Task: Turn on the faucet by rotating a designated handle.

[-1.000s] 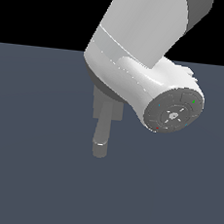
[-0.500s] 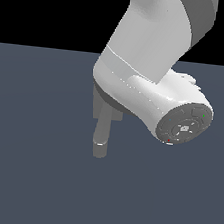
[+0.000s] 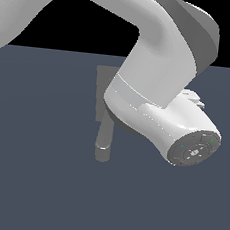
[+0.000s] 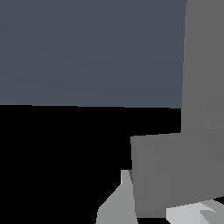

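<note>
The grey faucet (image 3: pixel 104 131) is seen on the dark floor (image 3: pixel 35 179), largely hidden behind the arm (image 3: pixel 154 91), and, since contact with a handle and the gripper's opening cannot be told, only an approach or push is judged under way.

One faucet (image 3: pixel 105 121), one arm (image 3: pixel 155 86)
</note>
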`<state>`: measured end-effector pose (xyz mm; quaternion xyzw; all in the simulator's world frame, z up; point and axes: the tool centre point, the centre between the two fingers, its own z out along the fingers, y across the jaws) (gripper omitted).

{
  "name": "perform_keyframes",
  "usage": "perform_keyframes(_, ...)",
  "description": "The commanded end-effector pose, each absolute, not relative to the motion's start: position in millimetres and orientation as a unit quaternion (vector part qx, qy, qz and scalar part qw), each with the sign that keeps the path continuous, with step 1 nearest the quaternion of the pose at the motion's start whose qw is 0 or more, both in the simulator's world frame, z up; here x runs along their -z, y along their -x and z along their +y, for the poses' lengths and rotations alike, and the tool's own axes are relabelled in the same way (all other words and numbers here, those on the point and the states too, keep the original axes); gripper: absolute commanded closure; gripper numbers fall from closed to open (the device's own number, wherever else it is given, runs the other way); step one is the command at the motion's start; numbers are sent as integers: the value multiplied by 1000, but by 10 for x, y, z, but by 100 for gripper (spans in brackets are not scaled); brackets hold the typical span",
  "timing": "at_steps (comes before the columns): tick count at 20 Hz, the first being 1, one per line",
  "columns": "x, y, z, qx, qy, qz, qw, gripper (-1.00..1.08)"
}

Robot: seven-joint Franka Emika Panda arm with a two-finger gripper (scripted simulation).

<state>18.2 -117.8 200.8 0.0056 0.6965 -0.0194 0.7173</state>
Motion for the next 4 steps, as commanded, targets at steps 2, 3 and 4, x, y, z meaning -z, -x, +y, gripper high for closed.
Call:
perform_keyframes(2, -1791, -194, -1157, 15, 3, 705, 709, 108)
perform_keyframes(3, -1746, -195, -1168, 15, 4, 707, 707, 108)
perform_keyframes(4, -1746, -195, -1168, 15, 4, 707, 707, 108)
